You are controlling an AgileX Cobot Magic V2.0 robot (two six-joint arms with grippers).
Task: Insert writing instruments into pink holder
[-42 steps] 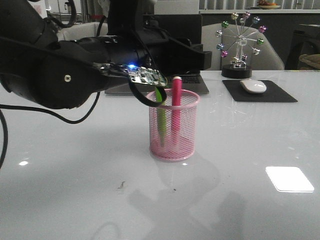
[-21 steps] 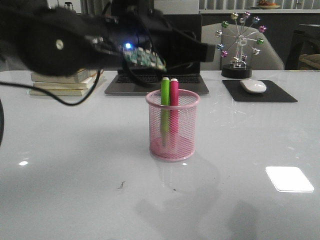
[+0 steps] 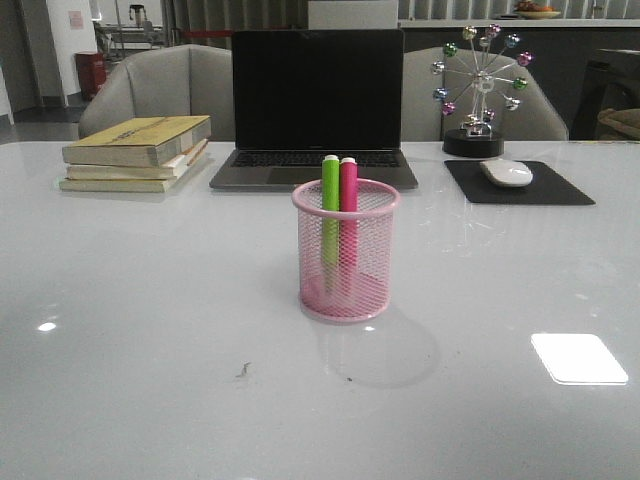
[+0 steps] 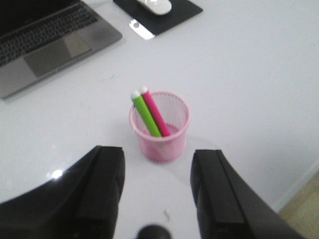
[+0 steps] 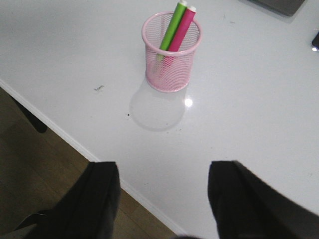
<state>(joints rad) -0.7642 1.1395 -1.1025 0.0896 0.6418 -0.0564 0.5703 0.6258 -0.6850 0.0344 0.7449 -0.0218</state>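
An office setting is suggested; a laptop (image 3: 317, 105), stacked books (image 3: 137, 152) and a mouse (image 3: 506, 172) on its pad (image 3: 518, 184) are laid on a white desk (image 3: 150, 330); upholstered chairs (image 3: 160, 85) are seen behind.

My front camera looks level across the table, straight at the pink holder (image 3: 346, 250). Both wrist cameras look steeply down from high above it, past the spread fingers of my left gripper (image 4: 158, 191) and right gripper (image 5: 164, 196). All three views share the holder.
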